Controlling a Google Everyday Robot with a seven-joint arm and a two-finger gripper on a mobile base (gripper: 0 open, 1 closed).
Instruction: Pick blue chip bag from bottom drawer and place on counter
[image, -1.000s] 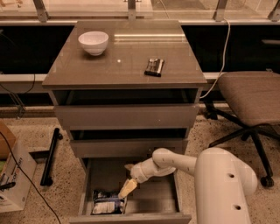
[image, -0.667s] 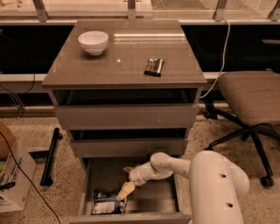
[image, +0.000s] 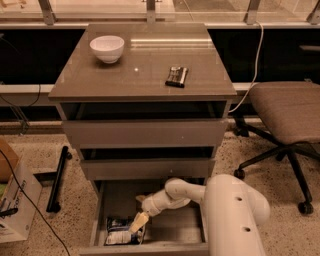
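The blue chip bag (image: 119, 235) lies crumpled in the front left corner of the open bottom drawer (image: 99, 216), close to its left wall. Just to the right of it, the end effector (image: 139, 223) reaches down into the drawer with its pale tip at the bag's right edge. It is released, not clenched or grasping the bag.

The step in hand is probably the grasp. It goes best on a raised fold of the bag, not the flat film, with a gentle squeeze, since such a bag likely crushes and slips. The lift should rise out toward the front, clear of the middle drawer (image: 147, 169) above. On the table (image: 150, 85), bare surface shows between the white bowl (image: 107, 48) and the small dark object (image: 177, 76).
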